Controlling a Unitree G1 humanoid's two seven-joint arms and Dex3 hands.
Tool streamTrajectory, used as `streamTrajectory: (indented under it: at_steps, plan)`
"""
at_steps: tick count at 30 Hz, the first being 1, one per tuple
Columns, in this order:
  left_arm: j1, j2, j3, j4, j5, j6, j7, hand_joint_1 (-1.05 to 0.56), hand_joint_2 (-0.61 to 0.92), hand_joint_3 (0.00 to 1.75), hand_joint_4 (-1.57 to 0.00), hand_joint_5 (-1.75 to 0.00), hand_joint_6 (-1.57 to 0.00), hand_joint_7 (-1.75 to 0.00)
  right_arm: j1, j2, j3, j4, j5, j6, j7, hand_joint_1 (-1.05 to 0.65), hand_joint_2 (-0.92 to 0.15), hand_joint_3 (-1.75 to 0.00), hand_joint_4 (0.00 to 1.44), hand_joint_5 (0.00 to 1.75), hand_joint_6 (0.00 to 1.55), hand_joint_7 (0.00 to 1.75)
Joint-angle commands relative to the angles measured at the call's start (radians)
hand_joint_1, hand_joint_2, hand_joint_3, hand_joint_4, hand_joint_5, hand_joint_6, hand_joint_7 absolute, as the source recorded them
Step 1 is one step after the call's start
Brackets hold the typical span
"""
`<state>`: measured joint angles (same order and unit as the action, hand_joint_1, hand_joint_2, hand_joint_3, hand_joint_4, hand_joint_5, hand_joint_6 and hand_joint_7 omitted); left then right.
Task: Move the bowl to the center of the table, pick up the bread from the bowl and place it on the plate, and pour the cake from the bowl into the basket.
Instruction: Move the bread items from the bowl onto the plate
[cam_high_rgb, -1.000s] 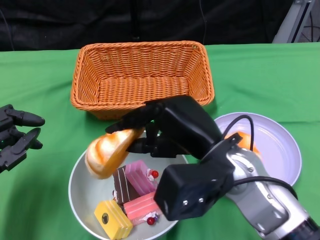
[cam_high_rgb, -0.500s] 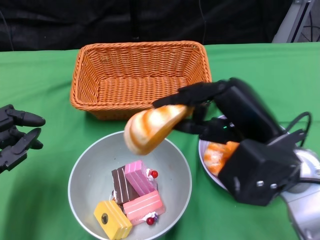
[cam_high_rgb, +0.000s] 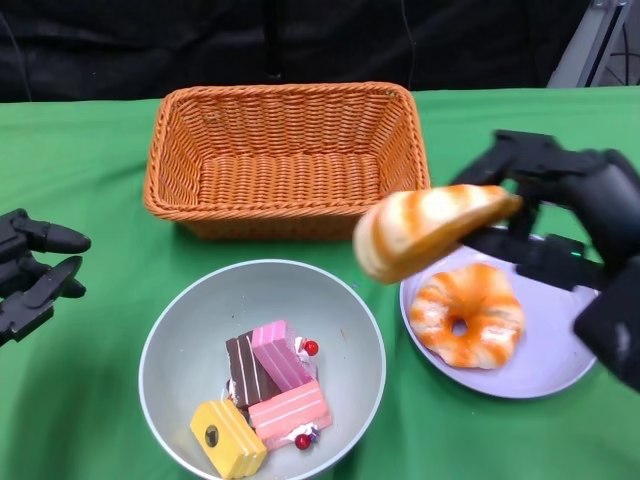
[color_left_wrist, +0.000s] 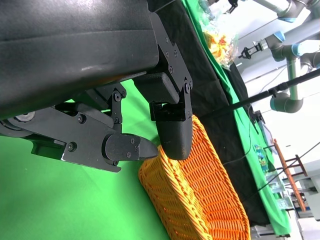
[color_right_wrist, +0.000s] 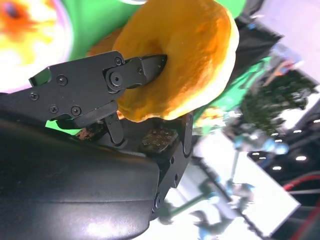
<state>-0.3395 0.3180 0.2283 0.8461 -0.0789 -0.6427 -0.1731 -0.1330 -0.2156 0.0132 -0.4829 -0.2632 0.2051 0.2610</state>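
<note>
— Green-draped surface (cam_high_rgb: 90, 400), dark backdrop beyond. Step in hand?
— Carrying the bread (cam_high_rgb: 425, 232) to the plate (cam_high_rgb: 560, 350): pinched in the right hand (cam_high_rgb: 560, 205), hanging over the plate's far-left rim, beside a ringed pastry (cam_high_rgb: 467, 314).
— Next?
— Probably lowering onto the plate, then letting go. Left hand (cam_high_rgb: 35, 270) idle at far left, fingers apart, holding nothing.
— Changed from a second ago?
— Bread gone rightward from above the bowl (cam_high_rgb: 190, 330). Cake (cam_high_rgb: 262, 390) left inside; basket (cam_high_rgb: 285, 150) unfilled.

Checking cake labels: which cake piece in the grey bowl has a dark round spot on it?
The yellow block-shaped cake, at the bowl's near-left edge. The brown, pink and striped pink pieces beside it show no such spot.
</note>
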Motion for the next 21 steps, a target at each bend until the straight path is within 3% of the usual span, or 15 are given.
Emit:
streamTrajectory:
  at_steps: [1,8,21]
  plan:
    - [-0.011,0.025,0.011,0.011,-0.005,0.007,0.002,-0.1,0.92,0.3,-0.8,-1.21,-0.83,-0.9,0.036,-0.043,-0.046,-0.035,0.028,0.057,0.024,-0.13,-0.92,-0.13,0.65,1.69,0.62,1.2]
    - [-0.018,0.03,0.014,0.023,-0.002,0.009,0.005,-0.08,0.92,0.32,-0.77,-1.21,-0.83,-0.89,0.082,-0.114,-0.11,-0.018,0.078,0.111,0.069,-0.07,-0.92,-0.17,0.65,1.67,0.59,1.19]
    - [-0.029,0.03,0.018,0.037,-0.006,0.009,-0.001,-0.09,0.92,0.3,-0.81,-1.17,-0.86,-0.85,0.096,-0.222,-0.159,0.024,0.114,0.204,0.129,-0.07,-0.92,-0.19,0.66,1.65,0.59,1.2]
